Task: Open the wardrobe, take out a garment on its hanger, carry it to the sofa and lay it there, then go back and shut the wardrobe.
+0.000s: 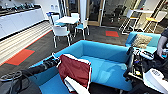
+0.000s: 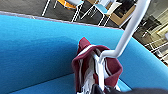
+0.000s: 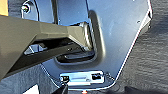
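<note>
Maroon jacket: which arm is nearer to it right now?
Left. The left arm reaches in to the maroon jacket, which hangs from it on the white hanger over the sofa. The right arm sits off to the jacket's far side, apart from it.

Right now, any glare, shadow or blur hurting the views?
Head view: soft overall, wide-angle bend at the edges, the garment casting a shadow on the sofa. Left wrist view: hanger readable, background chairs blurred. Right wrist view: the robot's own plate close up with bright sheen.

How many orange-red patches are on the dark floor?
2. One orange-red patch lies on the near left, beside the pale striped floor; the other lies farther back, right of the white table. Furniture may hide more.
</note>
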Available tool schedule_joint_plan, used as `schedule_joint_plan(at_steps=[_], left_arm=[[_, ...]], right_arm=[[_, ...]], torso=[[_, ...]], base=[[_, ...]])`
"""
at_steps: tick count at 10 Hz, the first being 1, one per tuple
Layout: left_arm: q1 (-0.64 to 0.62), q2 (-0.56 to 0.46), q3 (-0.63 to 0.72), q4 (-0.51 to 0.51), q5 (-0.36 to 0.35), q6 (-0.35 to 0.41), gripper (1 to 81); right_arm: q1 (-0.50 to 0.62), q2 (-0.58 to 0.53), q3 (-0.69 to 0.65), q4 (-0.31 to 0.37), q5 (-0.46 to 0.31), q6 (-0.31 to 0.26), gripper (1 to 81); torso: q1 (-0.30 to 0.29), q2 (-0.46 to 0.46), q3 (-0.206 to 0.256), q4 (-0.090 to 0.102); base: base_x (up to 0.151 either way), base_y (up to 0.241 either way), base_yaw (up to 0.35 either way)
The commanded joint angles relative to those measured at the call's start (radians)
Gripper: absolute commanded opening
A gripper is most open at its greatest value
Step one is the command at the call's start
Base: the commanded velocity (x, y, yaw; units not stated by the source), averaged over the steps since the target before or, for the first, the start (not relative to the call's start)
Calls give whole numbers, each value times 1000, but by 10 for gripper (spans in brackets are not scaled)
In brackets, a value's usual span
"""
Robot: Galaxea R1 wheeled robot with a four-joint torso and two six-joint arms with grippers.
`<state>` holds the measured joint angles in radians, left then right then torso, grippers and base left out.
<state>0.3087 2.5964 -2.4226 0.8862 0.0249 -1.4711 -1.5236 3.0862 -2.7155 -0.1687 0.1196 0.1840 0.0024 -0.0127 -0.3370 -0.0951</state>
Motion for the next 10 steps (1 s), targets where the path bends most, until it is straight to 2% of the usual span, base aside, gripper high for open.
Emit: schedule_joint_plan(at_steps=[1, 3, 5, 6, 10], left_arm=[[-154, -73, 3, 43, 4, 0, 10], [-141, -97, 48, 57, 7, 0, 10], [-119, -79, 46, 69, 10, 0, 10], [-115, -70, 46, 74, 10, 0, 811], [-50, -51, 51, 105, 7, 2, 811]], right_arm=[[-1, 5, 7, -9, -64, -3, 811], [0, 5, 7, -8, -64, -3, 811], [-1, 5, 7, -8, -63, -3, 811], [-1, 5, 7, -8, -64, -3, 811], [-4, 5, 7, -8, -63, -3, 811]], torso=[[0, 0, 0, 0], [0, 0, 0, 0], [0, 0, 0, 0], [0, 0, 0, 0], [0, 0, 0, 0]], base=[[0, 0, 0], [0, 0, 0], [0, 0, 0], [0, 0, 0], [0, 0, 0]])
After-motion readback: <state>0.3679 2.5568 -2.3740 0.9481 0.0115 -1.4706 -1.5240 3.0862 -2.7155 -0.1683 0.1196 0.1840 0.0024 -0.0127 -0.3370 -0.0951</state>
